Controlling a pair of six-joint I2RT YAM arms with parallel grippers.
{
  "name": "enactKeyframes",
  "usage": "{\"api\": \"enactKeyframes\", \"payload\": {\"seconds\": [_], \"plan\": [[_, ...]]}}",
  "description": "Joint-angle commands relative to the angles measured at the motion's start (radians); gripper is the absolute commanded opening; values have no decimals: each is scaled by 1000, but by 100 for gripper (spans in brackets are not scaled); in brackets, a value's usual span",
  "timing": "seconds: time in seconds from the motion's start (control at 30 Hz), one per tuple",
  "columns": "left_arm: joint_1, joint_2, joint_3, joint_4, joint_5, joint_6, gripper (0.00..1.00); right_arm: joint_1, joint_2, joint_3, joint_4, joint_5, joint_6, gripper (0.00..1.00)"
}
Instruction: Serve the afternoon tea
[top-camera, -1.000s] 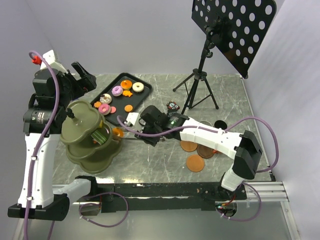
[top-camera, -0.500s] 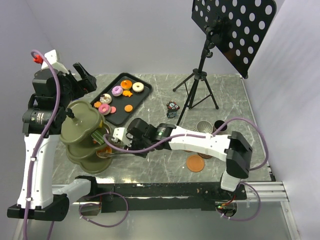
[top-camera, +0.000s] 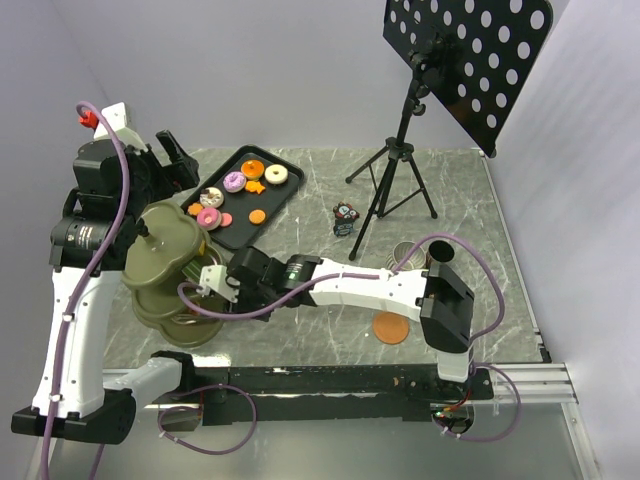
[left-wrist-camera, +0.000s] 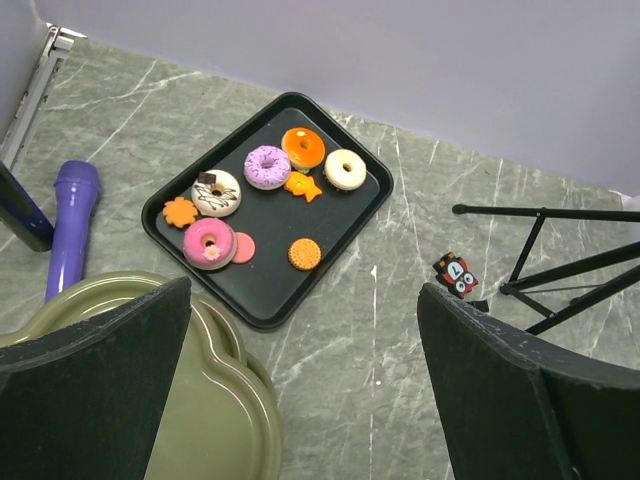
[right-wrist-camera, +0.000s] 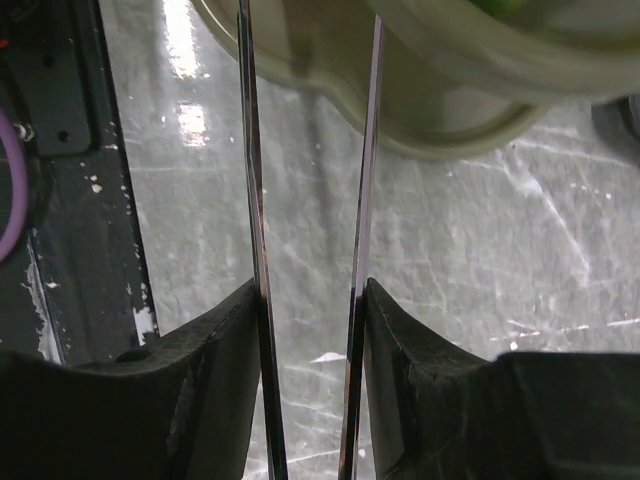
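one overhead, two close wrist views (all share green stand (top-camera: 165, 255)).

Light is even and fairly bright, leaving only soft, faint shadows on the surface (top-camera: 330, 190) in the overhead view, which is sharp throughout. At the left wrist the tray (left-wrist-camera: 270, 222) is crisp, while the left tool (left-wrist-camera: 305, 290) reads as flat black. At the right wrist, white glare streaks the surface at far left, the tongs (right-wrist-camera: 250, 150) glint, the stand (right-wrist-camera: 450, 60) is blurred, and the right tool (right-wrist-camera: 310, 290) is dark.
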Motion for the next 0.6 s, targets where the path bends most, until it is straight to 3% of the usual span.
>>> {"api": "enactKeyframes", "payload": {"seconds": [0.0,0.43,0.57], "plan": [[-5,-21,2,17,-25,21,100,11,15,64,61,13,-15,38],[-5,-15,5,17,-25,21,100,13,28,71,78,33,-21,59],[-5,-15,-1,15,-17,14,100,13,22,65,75,54,-29,59]]}}
